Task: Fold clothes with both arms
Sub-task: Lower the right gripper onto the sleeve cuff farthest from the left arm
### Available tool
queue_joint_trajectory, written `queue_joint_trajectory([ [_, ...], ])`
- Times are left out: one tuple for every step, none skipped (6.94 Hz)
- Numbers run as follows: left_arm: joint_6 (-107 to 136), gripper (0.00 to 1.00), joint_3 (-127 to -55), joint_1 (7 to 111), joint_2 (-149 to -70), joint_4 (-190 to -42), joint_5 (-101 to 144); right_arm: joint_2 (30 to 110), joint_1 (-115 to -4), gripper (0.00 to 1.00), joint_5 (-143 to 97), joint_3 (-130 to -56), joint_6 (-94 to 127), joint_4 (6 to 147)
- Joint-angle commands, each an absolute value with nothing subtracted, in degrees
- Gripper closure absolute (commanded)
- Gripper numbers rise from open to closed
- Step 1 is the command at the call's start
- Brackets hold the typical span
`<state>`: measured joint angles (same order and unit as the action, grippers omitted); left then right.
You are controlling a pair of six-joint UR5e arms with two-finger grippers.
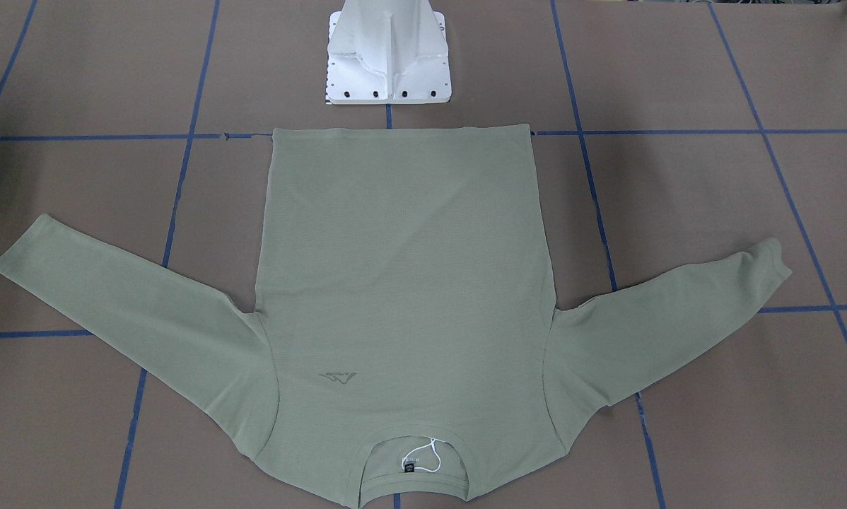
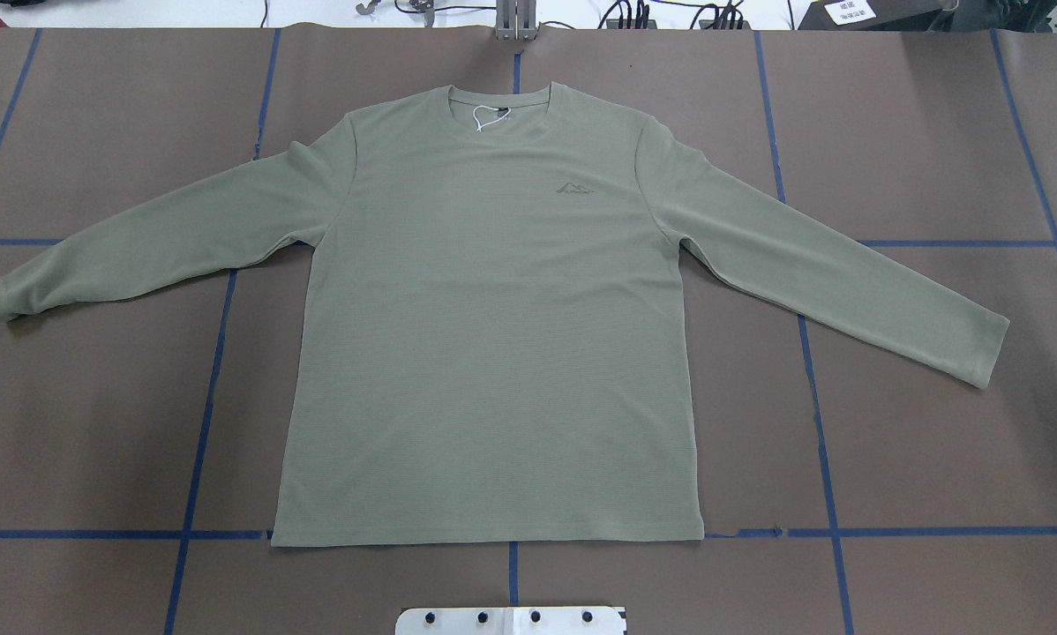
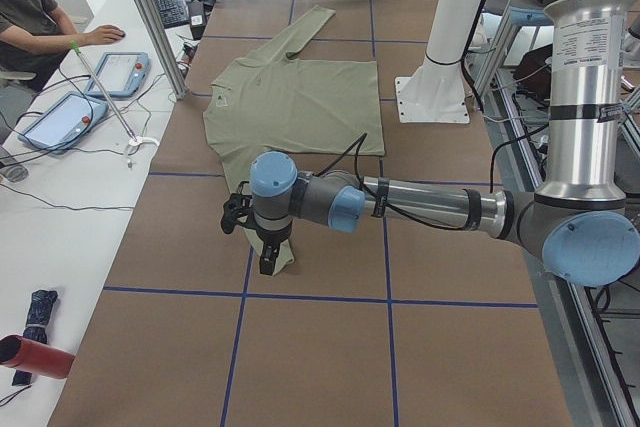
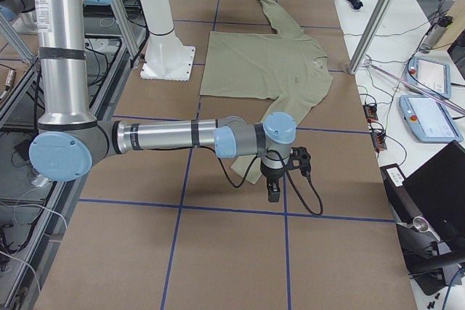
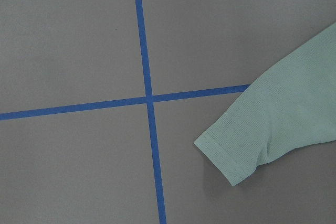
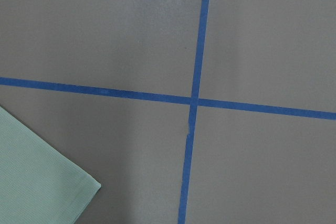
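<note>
Left gripper [image 3: 268, 259] hangs fingers-down on the end of the left arm [image 3: 430, 209], which reaches out level, well off to one side of the white pedestal base [image 1: 388, 56]. It shows only in the side view, and I cannot tell whether its jaws are apart or closed. The right gripper [image 4: 273, 192] hangs the same way on the right arm [image 4: 167, 136], well off to the other side of the base, and its jaws cannot be judged either.

The sage-green long-sleeved shirt [image 2: 493, 353] lies flat and face up on the brown table [image 2: 934, 423] just in front of the base. Its hem is the edge nearest the base and its round neck is the farthest. Both sleeves are spread outward and angle back toward the base's side of the table. A small grey logo [image 2: 573, 189] sits on the chest, and a black label [image 2: 503, 113] with a white string [image 2: 484, 121] shows inside the neck.

The left wrist camera looks straight down on the left cuff [image 5: 231, 156], lying just beside a crossing of blue tape lines [image 5: 149, 98]. The right wrist camera catches one corner of the right cuff [image 6: 42, 177], apart from another tape crossing.
</note>
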<state>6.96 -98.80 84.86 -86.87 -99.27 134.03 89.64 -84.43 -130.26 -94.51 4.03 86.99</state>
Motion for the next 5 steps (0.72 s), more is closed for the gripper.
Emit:
queue_joint_trajectory([
  [6.77,0.00,-99.57,84.90,-86.66,-99.23,134.21,89.74,-84.38,0.00,-130.69,-94.40,4.31,86.92],
  [6.77,0.00,-99.58,84.90,-86.92,-99.49,135.78,89.82,-84.38,0.00,-130.87,-94.39,4.39,86.92],
  [6.77,0.00,-101.23,84.99,-86.31,-99.93,135.18,89.82,-84.38,0.00,-130.87,-94.05,4.39,87.01],
  [7.03,0.00,-102.03,84.99,-85.96,-99.58,135.00,89.82,-84.29,0.00,-131.22,-94.04,4.39,86.92],
  [7.12,0.00,-101.87,84.99,-85.78,-99.58,135.26,89.91,-84.20,0.00,-133.57,-93.87,4.22,86.84],
])
